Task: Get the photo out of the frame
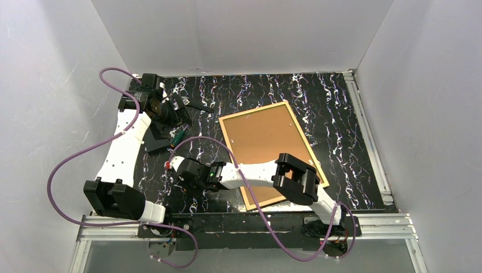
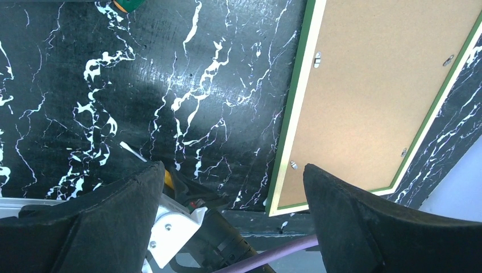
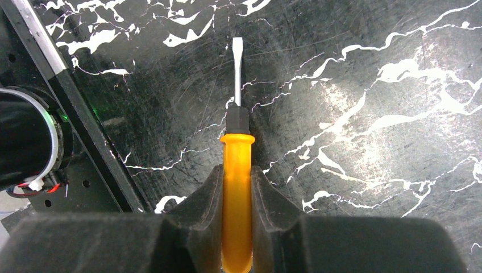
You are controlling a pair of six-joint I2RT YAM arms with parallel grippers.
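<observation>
The frame lies face down in the middle of the table, its green edge and light wood back showing around a brown backing board. The photo is hidden under that board. Small metal clips sit along the board's edges. My left gripper hovers at the back left, open and empty, its pads wide apart, with the frame's near corner below the right pad. My right gripper is shut on the orange handle of a flat-blade screwdriver, low over the bare table left of the frame.
A small green-handled tool lies on the black marbled table between the two grippers. My right arm stretches across the frame's near corner. Purple cables loop near both bases. White walls close in the table on three sides.
</observation>
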